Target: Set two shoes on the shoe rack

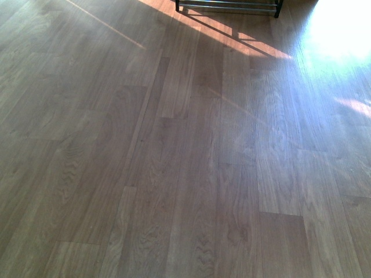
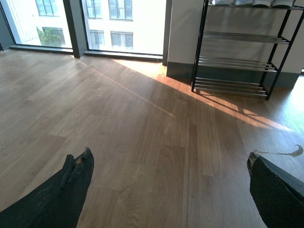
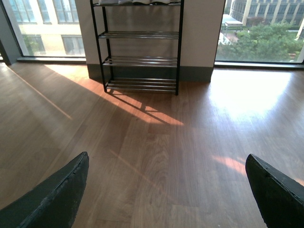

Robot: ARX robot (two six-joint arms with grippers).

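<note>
Where the brown wood-plank floor (image 1: 174, 174) fills the front view, only the foot of the open black metal shoe rack with silver rod shelves (image 1: 229, 7) is seen, at about 12 o'clock along the upper edge, and neither arm is shown there. From the left wrist view the rack (image 2: 242, 52) is seen in part at roughly 1 o'clock, standing against a pale wall, with the white soles of shoes (image 2: 251, 3) glimpsed on its topmost shelf; what kind of shoes they are cannot be told, since only their undersides are shown at the frame's edge. The lower three shelves are seen bare of shoes. The left gripper (image 2: 168, 187) is held spread wide over the floor, its two dark padded fingers (image 2: 61, 194) well apart and nothing between them; a torn strip of pale tape is seen at the tip of the other finger. From the right wrist view the rack (image 3: 138, 47) is placed at about 12 o'clock, between tall windows (image 3: 263, 28), with sunlight thrown across the planks beneath it. The right gripper (image 3: 166, 190) is likewise held wide apart, with bare floor seen between its fingers (image 3: 52, 199).
</note>
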